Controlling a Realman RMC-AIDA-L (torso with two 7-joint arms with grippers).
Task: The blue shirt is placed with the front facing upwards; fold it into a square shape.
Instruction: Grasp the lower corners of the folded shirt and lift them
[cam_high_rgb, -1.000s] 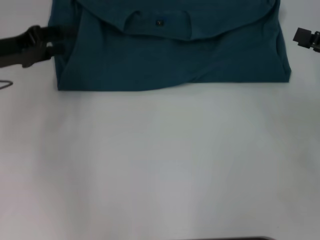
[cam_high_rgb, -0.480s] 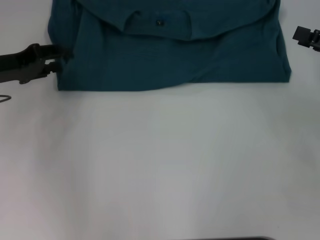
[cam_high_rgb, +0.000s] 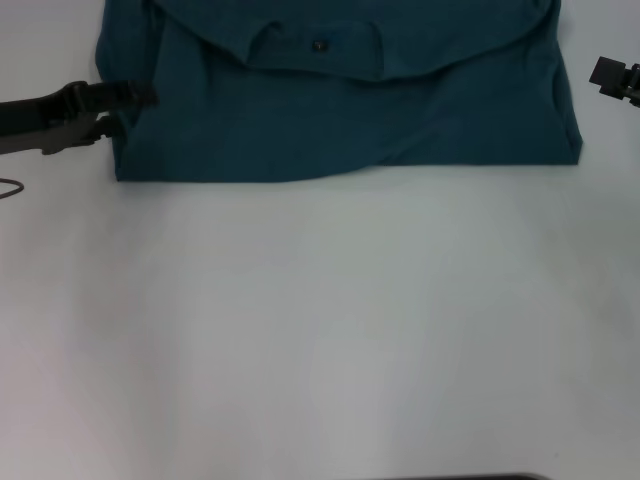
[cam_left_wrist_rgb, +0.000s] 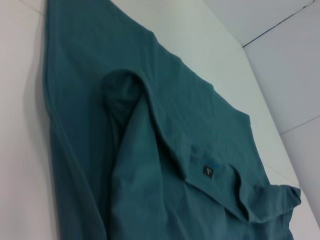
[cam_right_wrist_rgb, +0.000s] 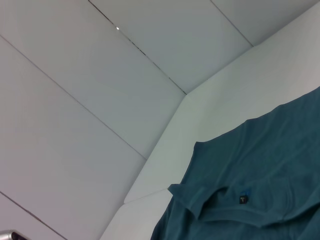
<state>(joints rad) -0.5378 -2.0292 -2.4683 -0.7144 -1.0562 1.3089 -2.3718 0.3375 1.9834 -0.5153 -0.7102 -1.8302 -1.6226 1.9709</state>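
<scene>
Left claw has come down a little toward the shirt's left edge, fingers spread around the hem, so probably lining up a grab. Shirt's folded at the table's far side. Right claw idles off right; can't tell its fingers.

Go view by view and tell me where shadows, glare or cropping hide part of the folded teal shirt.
Head view: the dark teal-blue cotton shirt is cropped by the top edge, light is even with no glare, and the left gripper sits at its left edge. Left wrist view: folds cast soft shadows beside the small dark neck tag. Right wrist view: mostly pale wall panels, with the shirt cut off at the corner.
</scene>
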